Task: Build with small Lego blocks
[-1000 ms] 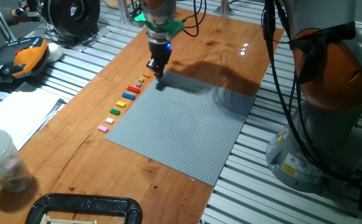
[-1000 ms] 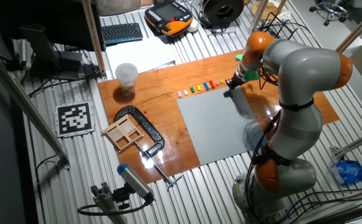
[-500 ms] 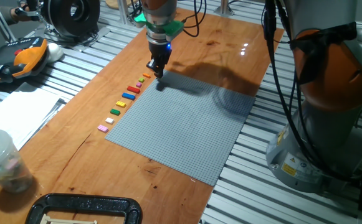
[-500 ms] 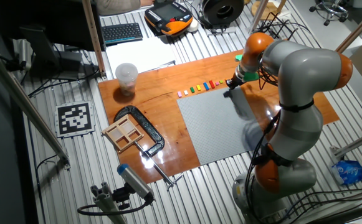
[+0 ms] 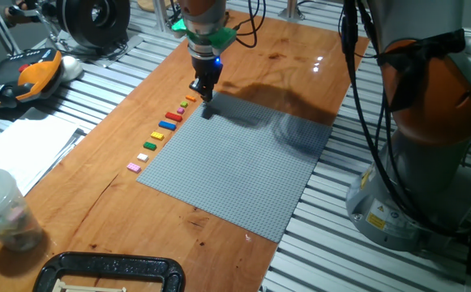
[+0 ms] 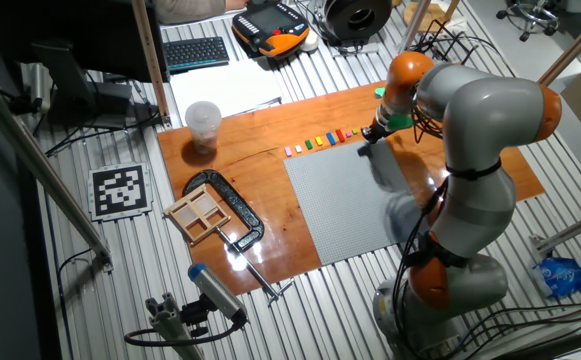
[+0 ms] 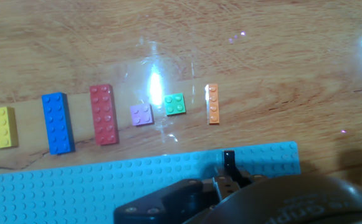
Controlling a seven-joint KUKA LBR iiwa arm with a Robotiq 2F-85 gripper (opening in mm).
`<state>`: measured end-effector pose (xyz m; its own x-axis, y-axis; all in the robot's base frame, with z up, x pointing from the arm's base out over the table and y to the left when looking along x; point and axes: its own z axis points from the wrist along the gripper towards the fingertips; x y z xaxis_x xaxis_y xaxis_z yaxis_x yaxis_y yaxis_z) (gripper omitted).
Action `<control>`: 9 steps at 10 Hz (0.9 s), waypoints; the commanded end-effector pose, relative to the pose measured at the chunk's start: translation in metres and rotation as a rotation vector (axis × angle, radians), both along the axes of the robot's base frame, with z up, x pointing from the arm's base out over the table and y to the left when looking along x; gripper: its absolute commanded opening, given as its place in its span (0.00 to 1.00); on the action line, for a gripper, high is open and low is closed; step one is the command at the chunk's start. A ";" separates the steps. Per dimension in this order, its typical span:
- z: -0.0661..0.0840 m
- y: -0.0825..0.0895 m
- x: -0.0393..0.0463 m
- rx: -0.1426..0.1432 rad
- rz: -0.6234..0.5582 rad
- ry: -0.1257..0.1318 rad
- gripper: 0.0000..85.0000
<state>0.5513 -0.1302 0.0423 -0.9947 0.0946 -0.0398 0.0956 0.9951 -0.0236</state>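
- The small Lego blocks (image 5: 163,130) lay in a single row on the wooden desk (image 5: 105,174), along the edge of the grey baseplate (image 5: 235,166), running away from the tool (image 5: 203,95) toward the pink block (image 5: 134,167) at the far end.
- In the hand view, just ahead of the tool, sat an orange block (image 7: 212,104), a green block (image 7: 174,104), a lilac block (image 7: 141,114), a red block (image 7: 103,114), a blue block (image 7: 57,122) and a yellow block (image 7: 0,127), each apart from its neighbour.
- The red and blue ones were long, the green and lilac ones square.
- The tool hung low over the baseplate's corner, beside the near end of the row; its jaws were nearly closed.
- Well away from the tool stood a clear plastic cup (image 5: 2,208), a black clamp (image 5: 109,272) and white paper (image 5: 20,150).
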 end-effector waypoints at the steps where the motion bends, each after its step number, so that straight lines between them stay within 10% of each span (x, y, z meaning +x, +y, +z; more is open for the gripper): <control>1: 0.000 0.000 0.0000 0.000 0.003 0.003 0.00; 9: -0.007 -0.001 -0.0121 0.006 0.010 -0.001 0.00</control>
<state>0.5392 -0.1320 0.0352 -0.9955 0.0851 -0.0404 0.0859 0.9961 -0.0180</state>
